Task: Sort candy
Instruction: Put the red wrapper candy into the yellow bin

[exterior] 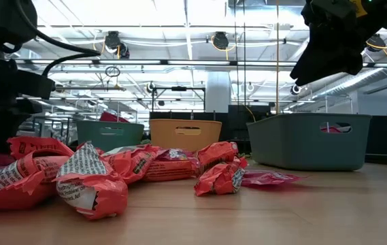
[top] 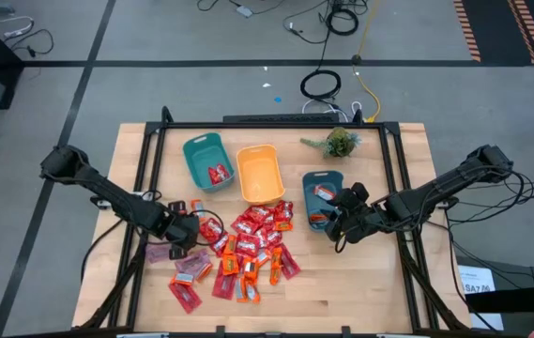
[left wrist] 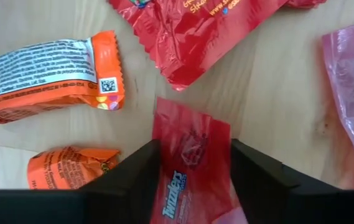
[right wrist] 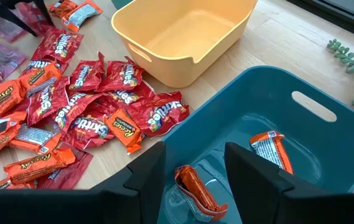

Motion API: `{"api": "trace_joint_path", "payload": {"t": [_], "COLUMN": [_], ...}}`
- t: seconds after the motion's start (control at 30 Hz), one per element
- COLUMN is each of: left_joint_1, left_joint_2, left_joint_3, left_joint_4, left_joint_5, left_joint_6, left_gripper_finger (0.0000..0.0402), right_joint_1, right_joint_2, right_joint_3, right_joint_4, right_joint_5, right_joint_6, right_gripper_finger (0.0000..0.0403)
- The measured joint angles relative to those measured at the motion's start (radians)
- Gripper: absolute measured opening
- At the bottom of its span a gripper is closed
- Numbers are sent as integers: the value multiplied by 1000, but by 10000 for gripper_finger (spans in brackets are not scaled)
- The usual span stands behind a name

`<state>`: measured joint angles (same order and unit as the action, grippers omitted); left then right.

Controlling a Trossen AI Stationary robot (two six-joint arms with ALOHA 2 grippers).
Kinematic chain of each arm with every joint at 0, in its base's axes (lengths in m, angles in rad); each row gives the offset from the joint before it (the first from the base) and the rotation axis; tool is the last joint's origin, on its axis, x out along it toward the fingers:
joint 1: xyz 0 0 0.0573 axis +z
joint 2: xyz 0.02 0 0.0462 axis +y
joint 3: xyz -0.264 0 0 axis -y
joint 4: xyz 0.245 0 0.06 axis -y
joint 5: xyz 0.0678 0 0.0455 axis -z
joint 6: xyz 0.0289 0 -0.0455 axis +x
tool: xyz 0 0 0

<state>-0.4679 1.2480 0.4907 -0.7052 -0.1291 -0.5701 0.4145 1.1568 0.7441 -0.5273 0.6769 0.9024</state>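
Observation:
The candy lies in a heap of red and orange packets on the wooden table, with pale pink packets at its left. My left gripper is low at the heap's left edge, closing around a red Twizzlers packet. My right gripper hangs open over the small teal bin. Its fingers stand above an orange candy on the bin floor, touching nothing. A second orange candy lies deeper in that bin. My left gripper has the red Twizzlers packet between its two fingers, which do not yet pinch it. The fingers point down at the table. The packet's far end sticks out past the fingertips; whether it is lifted off the wood, I cannot tell.
A larger teal bin with red candy stands at the far left, an orange bin beside it. A small green plant sits near the far edge. Orange packets lie close to my left fingers. Bare wood stretches along the near edge.

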Motion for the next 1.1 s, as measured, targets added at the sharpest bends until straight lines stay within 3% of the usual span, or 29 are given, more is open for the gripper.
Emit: {"api": "trace_joint_path", "payload": {"t": [0.5,0.87,1.1], "left_joint_1": [1,10,105], "left_joint_2": [3,2,1], "left_joint_3": [118,285,416], "left_joint_4": [-23,-50,-44], "left_joint_5": [8,-24,-103], "left_joint_6": [0,31,109], "left_gripper_finger": [20,26,21], "right_joint_1": [0,0,0], "right_joint_2": [0,0,0], "right_joint_3": [0,0,0], "right_joint_4": [1,5,35], "right_joint_5": [0,0,-1], "right_joint_6": [1,1,0], "right_gripper_finger": [157,157,157]}}
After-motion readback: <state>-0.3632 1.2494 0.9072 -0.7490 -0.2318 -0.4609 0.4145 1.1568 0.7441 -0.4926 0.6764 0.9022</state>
